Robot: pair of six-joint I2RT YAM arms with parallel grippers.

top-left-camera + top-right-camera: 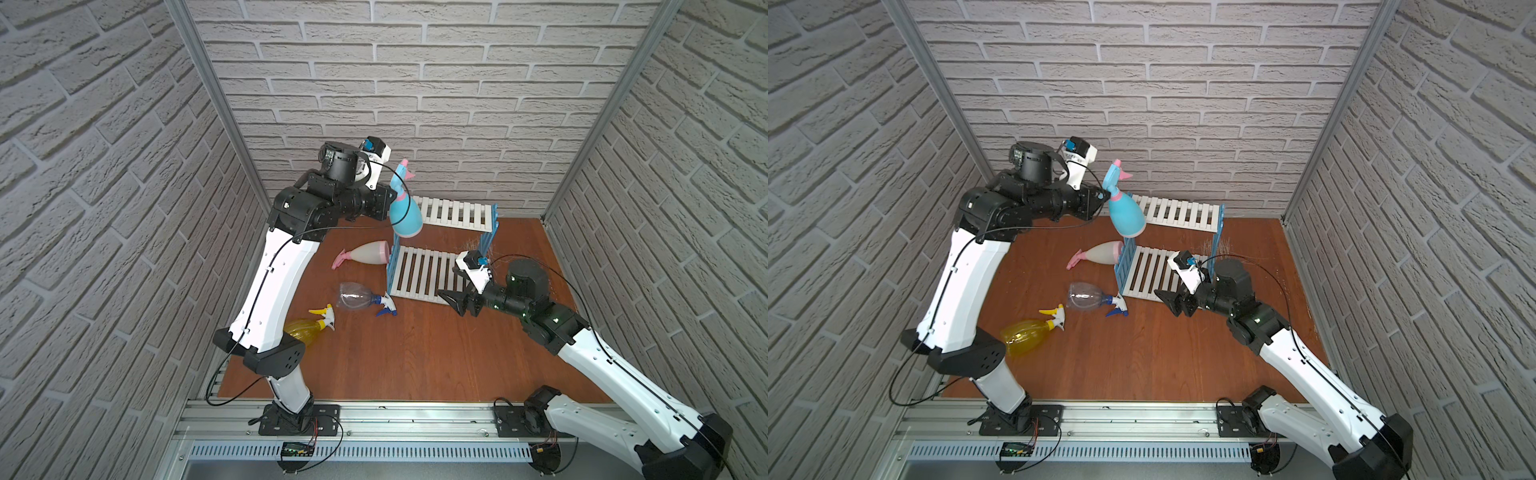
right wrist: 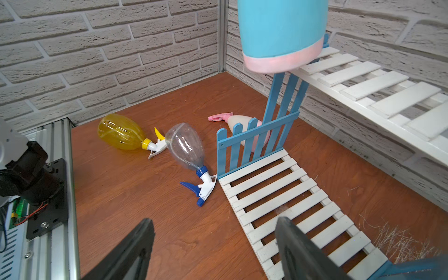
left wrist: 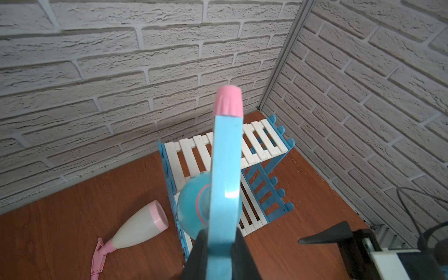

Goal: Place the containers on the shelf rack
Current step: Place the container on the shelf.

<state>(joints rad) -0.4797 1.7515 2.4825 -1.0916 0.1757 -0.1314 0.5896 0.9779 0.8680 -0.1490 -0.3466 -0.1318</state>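
Claws, how do they stand?

Left gripper [image 3: 219, 257] is clamped on the neck of the light-blue bottle [image 1: 406, 216]. Right gripper [image 2: 214, 221] gapes wide with nothing in it, at the lower shelf's front edge.

And the bottles?

The light-blue bottle hangs tilted at the shelf rack's [image 1: 453, 212] left end, its base by the top of the side frame. Cream-pink bottle [image 1: 370, 252], clear bottle [image 1: 357, 296] and yellow bottle [image 1: 305, 330] lie on the table [image 1: 415, 353].
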